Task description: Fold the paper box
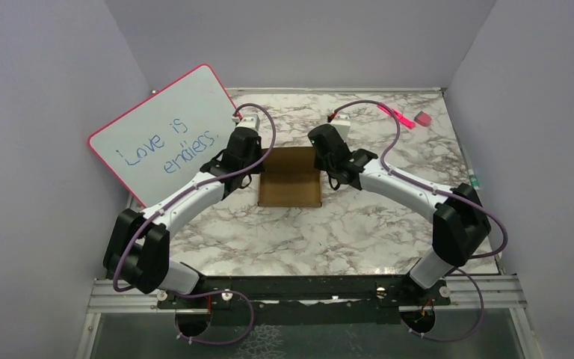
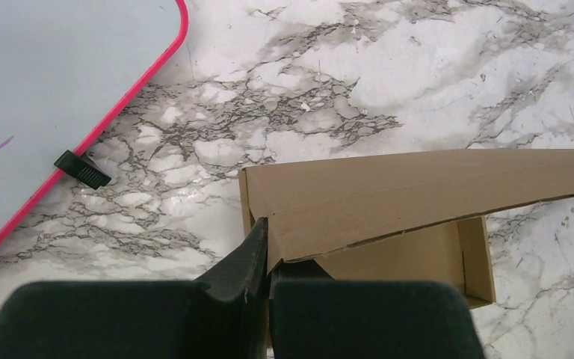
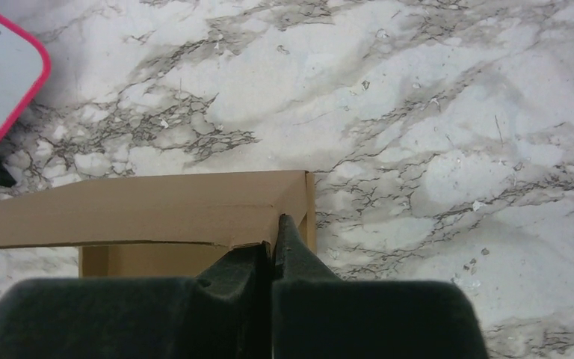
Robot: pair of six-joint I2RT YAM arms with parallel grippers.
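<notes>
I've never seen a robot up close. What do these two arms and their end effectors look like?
The left arm and right arm are smooth white tubes joined by chunky black joints. A thin purple cable loops along each. The left end effector and right end effector each have two flat black fingers. No markings show.

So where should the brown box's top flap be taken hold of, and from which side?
I would pinch the flap at its free near edge, close to a corner, coming in low from the near side. It is a thin sheet lying over the box's tray, and a gap shows under that edge, so there seems to be room to slip beneath it.
</notes>
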